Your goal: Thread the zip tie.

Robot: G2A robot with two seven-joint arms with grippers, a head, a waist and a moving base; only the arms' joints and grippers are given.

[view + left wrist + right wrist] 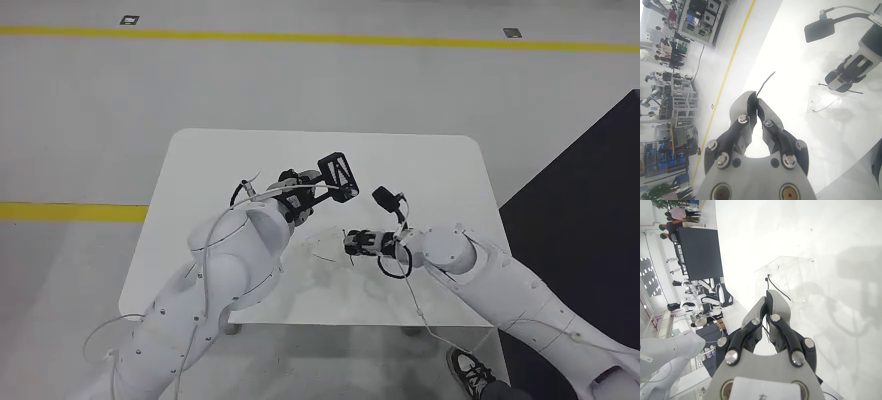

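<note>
My left gripper is shut on a black zip tie, whose curved tail sticks out past the fingertips above the white table. In the top view this gripper sits at mid-table. My right gripper is shut on a second black zip tie; its head pokes out in front and its tail trails back between the fingers. The left wrist view shows that right gripper with the tie crossing it. The two grippers are apart, the right gripper nearer the table's front.
A clear acrylic tray lies on the table just beyond my right gripper, with another thin black tie in it. From the left wrist view the tray lies beside the right gripper. A dark panel stands right of the table.
</note>
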